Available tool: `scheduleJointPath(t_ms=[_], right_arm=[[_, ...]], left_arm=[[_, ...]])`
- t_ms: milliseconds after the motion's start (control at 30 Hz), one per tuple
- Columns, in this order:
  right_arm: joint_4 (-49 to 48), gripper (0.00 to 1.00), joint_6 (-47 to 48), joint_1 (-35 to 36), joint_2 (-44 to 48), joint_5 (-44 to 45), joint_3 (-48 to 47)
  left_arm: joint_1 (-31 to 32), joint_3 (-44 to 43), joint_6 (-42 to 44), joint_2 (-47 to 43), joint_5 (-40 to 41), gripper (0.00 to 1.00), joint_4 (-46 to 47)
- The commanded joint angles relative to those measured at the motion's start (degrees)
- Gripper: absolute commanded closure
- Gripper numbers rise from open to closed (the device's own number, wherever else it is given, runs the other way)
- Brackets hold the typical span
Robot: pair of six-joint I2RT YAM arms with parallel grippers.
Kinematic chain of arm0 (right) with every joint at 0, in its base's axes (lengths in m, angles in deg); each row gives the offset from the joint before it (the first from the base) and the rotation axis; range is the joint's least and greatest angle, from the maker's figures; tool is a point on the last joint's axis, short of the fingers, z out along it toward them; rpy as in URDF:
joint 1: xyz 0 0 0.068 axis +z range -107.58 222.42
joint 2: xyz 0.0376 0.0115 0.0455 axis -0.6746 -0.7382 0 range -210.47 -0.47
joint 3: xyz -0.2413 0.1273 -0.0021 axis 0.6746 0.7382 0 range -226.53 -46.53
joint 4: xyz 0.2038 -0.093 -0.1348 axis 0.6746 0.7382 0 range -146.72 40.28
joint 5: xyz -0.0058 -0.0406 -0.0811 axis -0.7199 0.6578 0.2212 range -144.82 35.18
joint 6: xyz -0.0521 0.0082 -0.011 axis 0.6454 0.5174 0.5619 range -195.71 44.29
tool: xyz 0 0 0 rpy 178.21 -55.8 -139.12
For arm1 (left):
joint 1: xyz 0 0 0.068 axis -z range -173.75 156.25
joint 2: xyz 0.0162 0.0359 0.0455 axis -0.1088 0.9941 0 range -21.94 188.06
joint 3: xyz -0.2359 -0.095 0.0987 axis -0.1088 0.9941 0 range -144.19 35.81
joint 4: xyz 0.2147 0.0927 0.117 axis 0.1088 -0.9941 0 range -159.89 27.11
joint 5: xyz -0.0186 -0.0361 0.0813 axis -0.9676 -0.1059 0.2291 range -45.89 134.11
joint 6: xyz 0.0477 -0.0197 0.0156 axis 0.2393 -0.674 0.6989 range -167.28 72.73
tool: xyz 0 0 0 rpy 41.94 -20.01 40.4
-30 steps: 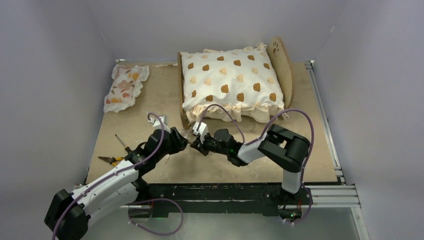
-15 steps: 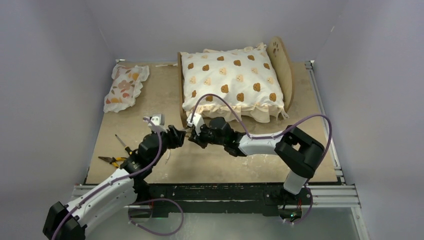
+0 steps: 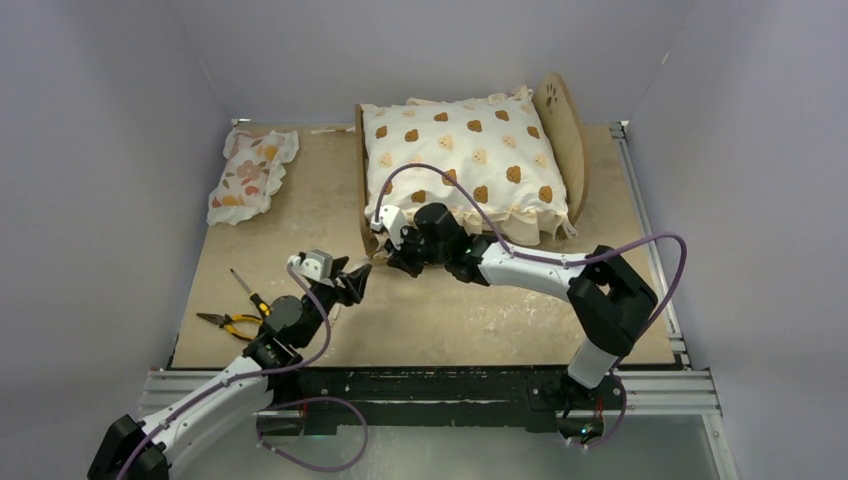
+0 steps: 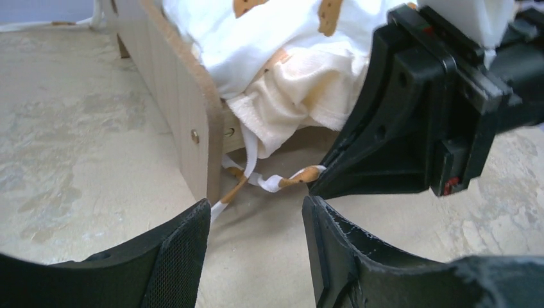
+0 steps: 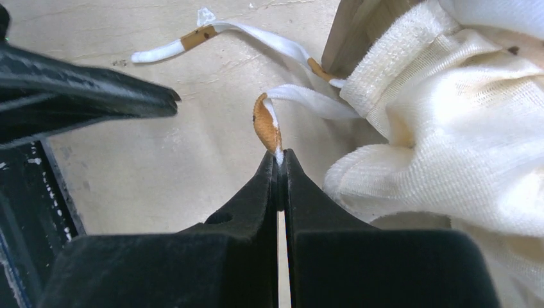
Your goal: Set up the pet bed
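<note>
The pet bed (image 3: pixel 553 100) of light wood stands at the back with the cream bear-print cushion (image 3: pixel 455 160) lying in it; its striped base is hidden. My right gripper (image 3: pixel 386 257) is at the bed's near left corner, shut on a white-and-tan tie ribbon (image 5: pixel 266 125) of the cushion (image 5: pixel 449 115). The right gripper's tips (image 5: pixel 280 154) pinch the ribbon's end. My left gripper (image 4: pixel 256 204) is open and empty, well above the table just before the bed's end board (image 4: pixel 186 96). A second ribbon (image 4: pixel 238 186) lies between its fingers and the board.
A small floral pillow (image 3: pixel 250 175) lies at the back left. Yellow-and-black-handled pliers (image 3: pixel 228 321) and a screwdriver (image 3: pixel 243 285) lie near the table's front left edge. A metal rail (image 3: pixel 645 240) runs along the right side.
My right gripper has moved up towards the bed's corner with the ribbon. My left gripper has risen and is now apart from it.
</note>
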State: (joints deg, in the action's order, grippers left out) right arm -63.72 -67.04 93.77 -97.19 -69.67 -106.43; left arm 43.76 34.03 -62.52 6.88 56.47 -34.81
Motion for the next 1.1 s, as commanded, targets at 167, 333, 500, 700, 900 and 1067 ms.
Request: scheduleJointPath(t_ms=[167,333,500,700,900,1067], right_arm=[[11.07,1.0,5.73,-0.2,0.74,-5.18,-7.31],[12.9,1.0,6.88,-0.2,0.38,-6.85,-8.52],[14.33,1.0,7.84,-0.2,-0.06,-7.27,-9.18],[15.6,1.0,8.72,-0.2,-0.22,-8.07,-10.09],[15.24,1.0,8.13,-0.2,-0.57,-7.83,-10.57],[11.99,0.99,5.28,-0.2,-0.29,-7.34,-9.67]], left_arm=[[-0.1,2.52,13.64,15.58,-10.22,0.47,20.24],[-0.04,2.26,19.81,21.48,-11.47,0.48,26.76],[0.09,2.25,24.31,23.44,-12.05,0.48,28.8],[0.21,0.29,26.18,25.66,-15.76,0.55,28.89],[0.36,0.24,25.13,25.8,-16.1,0.87,28.23],[0.31,-0.82,18.7,22.52,-10.5,1.0,21.92]])
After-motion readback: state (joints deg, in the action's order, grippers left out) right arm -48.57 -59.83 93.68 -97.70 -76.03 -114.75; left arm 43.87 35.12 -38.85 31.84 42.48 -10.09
